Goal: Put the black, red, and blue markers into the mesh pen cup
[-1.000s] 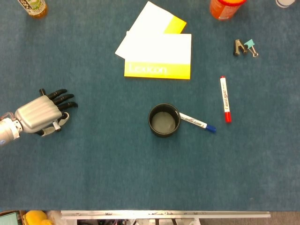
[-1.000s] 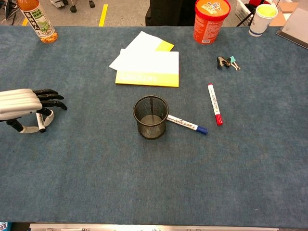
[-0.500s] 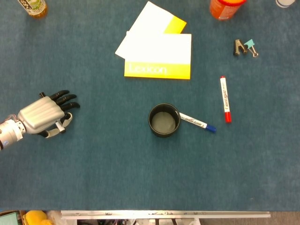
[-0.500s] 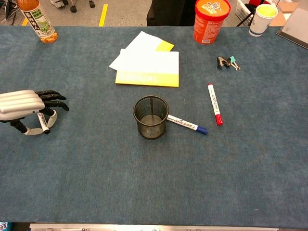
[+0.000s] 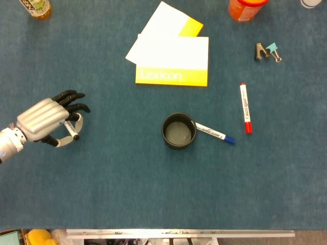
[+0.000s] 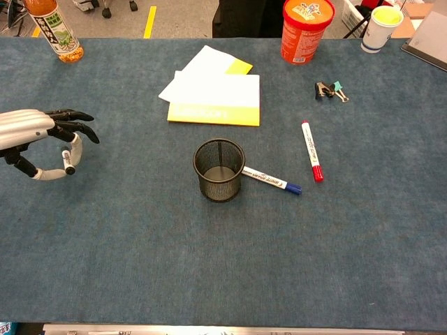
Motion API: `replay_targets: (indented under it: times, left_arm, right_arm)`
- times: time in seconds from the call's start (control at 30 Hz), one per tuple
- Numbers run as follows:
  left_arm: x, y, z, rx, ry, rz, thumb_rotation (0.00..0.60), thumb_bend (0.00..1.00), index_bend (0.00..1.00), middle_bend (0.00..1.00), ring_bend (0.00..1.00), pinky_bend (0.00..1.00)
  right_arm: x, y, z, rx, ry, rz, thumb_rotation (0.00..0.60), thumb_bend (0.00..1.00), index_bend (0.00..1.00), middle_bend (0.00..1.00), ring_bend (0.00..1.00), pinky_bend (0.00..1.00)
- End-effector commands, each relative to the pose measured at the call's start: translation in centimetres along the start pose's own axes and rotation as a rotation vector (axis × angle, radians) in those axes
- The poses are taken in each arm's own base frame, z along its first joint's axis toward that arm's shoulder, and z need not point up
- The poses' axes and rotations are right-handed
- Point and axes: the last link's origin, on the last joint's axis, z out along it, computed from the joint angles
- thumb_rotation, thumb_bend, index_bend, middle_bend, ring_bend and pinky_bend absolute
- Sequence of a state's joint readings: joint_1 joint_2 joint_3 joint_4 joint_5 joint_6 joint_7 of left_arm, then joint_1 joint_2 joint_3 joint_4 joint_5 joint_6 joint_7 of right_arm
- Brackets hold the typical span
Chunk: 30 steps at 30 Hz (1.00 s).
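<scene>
Left hand: the left hand (image 6: 35, 139) hangs well to the left of the mesh pen cup (image 6: 219, 169), fingers curled round the black marker (image 6: 67, 161), which shows as a short white barrel with a dark tip under the palm.
Change: half a second ago the hand sat lower, near the cloth; it has since risen and tipped, and the marker has come up with it, clear of the table (image 6: 209, 265).
Meaning: I judge the pick-up of the first marker done; the carry across to the cup is what remains for it.
Right hand: not seen in either view.
Blue marker: the blue marker (image 6: 272, 181) lies flat, its near end touching the cup's right side, unmoved.
Red marker: the red marker (image 6: 311, 151) lies further right of the cup, apart from the blue one, also unmoved.
Cup: upright, nothing visible inside from the head view.
Behind the cup: a yellow-edged notepad (image 6: 214, 96).
</scene>
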State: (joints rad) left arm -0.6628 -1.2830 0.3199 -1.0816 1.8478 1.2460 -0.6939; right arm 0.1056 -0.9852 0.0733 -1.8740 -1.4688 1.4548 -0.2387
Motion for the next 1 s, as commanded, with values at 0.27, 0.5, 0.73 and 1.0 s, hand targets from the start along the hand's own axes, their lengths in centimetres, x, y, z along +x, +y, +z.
replay_targets:
  times: [0.27,0.5,0.73,1.0]
  left_arm:
    - [5.2,5.6,0.6,-0.023,0.055,-0.384,0.6,0.31,0.64,0.23,0.01,0.01]
    - [6.8,9.2,1.7,-0.056,0.04,-0.587,0.6,0.31,0.65,0.23,0.01,0.01]
    - [7.4,12.3,2.9,-0.083,-0.011,-0.728,0.6,0.31,0.64,0.23,0.01,0.01]
    - [7.9,15.1,5.0,-0.109,-0.034,-0.842,0.6,0.31,0.64,0.23,0.01,0.01]
  right_arm:
    - [-1.1,-0.2,0.6,0.024,-0.019,0.026,0.6,0.17,0.24,0.16,0.04,0.04]
    - [-0.8,-1.0,1.3,0.057,0.003,0.051,0.6,0.17,0.24,0.16,0.04,0.04]
    - [-0.9,-1.1,1.7,0.065,0.006,0.055,0.6,0.17,0.24,0.16,0.04,0.04]
    - [-0.8,-1.0,2.0,0.063,0.007,0.054,0.6,0.17,0.24,0.16,0.04,0.04]
